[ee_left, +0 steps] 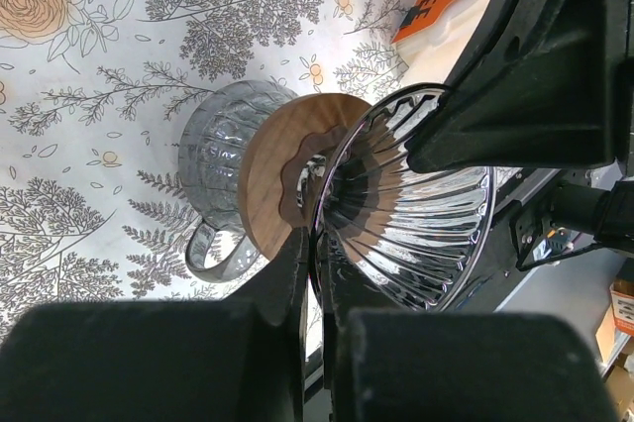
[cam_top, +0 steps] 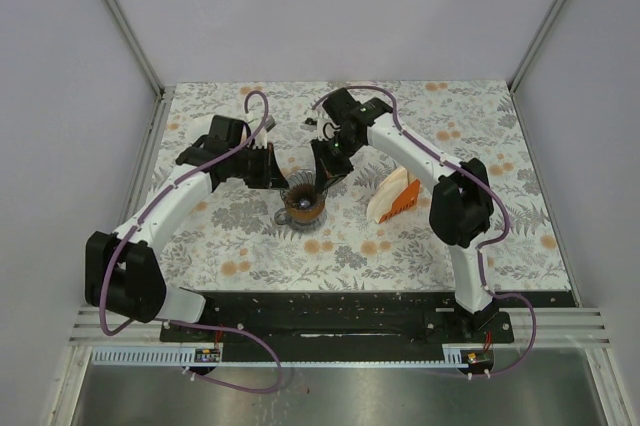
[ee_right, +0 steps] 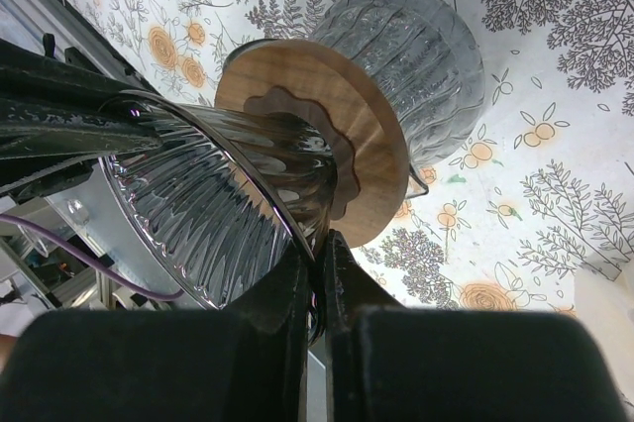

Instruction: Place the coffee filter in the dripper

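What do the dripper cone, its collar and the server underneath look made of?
Dripper cone: clear glass, or possibly hard plastic, glossy; the ribbed wall is see-through with sharp highlights. Collar: wood, matte; tan with faint grain. Server: probably glass too; translucent grey with shiny ribs.

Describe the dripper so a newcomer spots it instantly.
On the floral table, look at the middle, where the left gripper and right gripper meet. Both pinch the rim of the dripper, a ribbed clear glass cone. Its round wooden collar sets it apart from the flat white-and-orange packet nearby.
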Available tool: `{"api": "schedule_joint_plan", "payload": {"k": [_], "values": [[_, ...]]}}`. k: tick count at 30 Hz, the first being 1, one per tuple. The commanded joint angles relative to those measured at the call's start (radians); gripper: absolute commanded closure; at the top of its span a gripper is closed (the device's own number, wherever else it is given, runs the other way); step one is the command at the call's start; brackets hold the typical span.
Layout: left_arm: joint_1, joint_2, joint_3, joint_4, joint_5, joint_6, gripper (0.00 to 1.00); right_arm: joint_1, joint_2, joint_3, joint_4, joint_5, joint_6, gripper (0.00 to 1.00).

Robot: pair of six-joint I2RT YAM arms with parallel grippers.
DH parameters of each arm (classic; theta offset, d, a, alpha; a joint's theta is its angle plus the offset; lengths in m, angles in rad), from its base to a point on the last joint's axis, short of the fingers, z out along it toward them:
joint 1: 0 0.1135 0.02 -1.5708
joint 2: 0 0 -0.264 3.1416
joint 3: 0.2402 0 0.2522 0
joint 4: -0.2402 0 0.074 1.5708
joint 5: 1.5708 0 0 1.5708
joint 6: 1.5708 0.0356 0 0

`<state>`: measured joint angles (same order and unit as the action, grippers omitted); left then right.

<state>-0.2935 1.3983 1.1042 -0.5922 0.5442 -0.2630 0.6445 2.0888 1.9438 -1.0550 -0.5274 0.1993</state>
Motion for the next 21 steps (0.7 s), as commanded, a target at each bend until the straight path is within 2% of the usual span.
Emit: {"api": "schedule_joint_plan", "payload": {"k": [1, 13, 21], "values": [[-0.004, 0.057, -0.075, -0.057, -0.128, 0.096, 1.00, -0.009, 0.020, -0.045, 0.009, 0.038, -0.027, 1.00], [-0.006, 0.146, -0.122, -0.075, -0.196, 0.199, 1.00, -0.006, 0.016, -0.065, 0.059, 0.106, 0.002, 1.00], [-0.007, 0.050, -0.080, -0.040, -0.191, 0.212, 1.00, -0.005, -0.046, -0.079, 0.116, 0.106, 0.035, 1.00]]}}
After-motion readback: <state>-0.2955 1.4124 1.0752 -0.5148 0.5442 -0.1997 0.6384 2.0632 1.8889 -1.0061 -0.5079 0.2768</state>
